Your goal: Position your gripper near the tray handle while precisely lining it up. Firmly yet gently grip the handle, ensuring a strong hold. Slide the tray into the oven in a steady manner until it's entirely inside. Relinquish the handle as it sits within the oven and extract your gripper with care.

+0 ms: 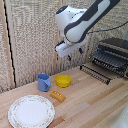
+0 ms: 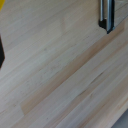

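My gripper [image 1: 75, 54] hangs in the air with its two blue fingertips [image 1: 69, 58] apart and nothing between them. It is above the table, toward the exterior view's left of the oven [image 1: 116, 50], and touches nothing. The oven is black and silver-grey and stands at the right edge with its front open. The dark wire tray [image 1: 101, 66] sticks out of the opening over the table. The tray handle [image 1: 95, 74], a thin dark bar, runs along its front edge, below and right of my gripper. The wrist view shows mostly bare wood and a dark metal strip [image 2: 106, 15] that I cannot identify.
A blue cup [image 1: 44, 82] and a yellow bowl [image 1: 63, 80] stand on the wooden table [image 1: 90, 102] left of the tray. A small orange block [image 1: 58, 95] lies in front of them. A round patterned white plate [image 1: 31, 111] sits at the front left. A woven wall stands behind.
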### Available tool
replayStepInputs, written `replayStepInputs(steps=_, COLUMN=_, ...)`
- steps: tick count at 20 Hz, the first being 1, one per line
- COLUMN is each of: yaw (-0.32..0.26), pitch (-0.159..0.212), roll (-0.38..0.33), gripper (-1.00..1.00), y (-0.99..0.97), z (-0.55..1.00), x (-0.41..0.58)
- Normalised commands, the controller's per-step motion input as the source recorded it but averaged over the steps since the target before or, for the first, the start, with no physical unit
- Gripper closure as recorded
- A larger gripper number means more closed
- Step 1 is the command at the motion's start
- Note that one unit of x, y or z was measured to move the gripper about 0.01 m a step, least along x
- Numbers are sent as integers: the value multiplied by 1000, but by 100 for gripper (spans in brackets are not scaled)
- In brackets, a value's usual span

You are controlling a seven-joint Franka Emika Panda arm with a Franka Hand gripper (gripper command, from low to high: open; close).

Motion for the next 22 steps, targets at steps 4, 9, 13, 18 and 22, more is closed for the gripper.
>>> replayStepInputs(steps=4, yaw=91, pitch=31, roll=-363, gripper=-100, y=-196, z=-94, x=64)
replayStepInputs(steps=9, yaw=77, pitch=3, roll=-308, gripper=-100, y=-337, z=-71, x=86)
replayStepInputs(steps=13, yaw=183, pitch=17, roll=-91, gripper=-100, y=-510, z=-101, x=149)
replayStepInputs(steps=18, yaw=209, pitch=24, roll=-60, gripper=-100, y=-509, z=-122, x=103)
replayStepInputs(steps=22, yaw=144, pitch=3, roll=-143, gripper=-100, y=-469, z=-113, x=19)
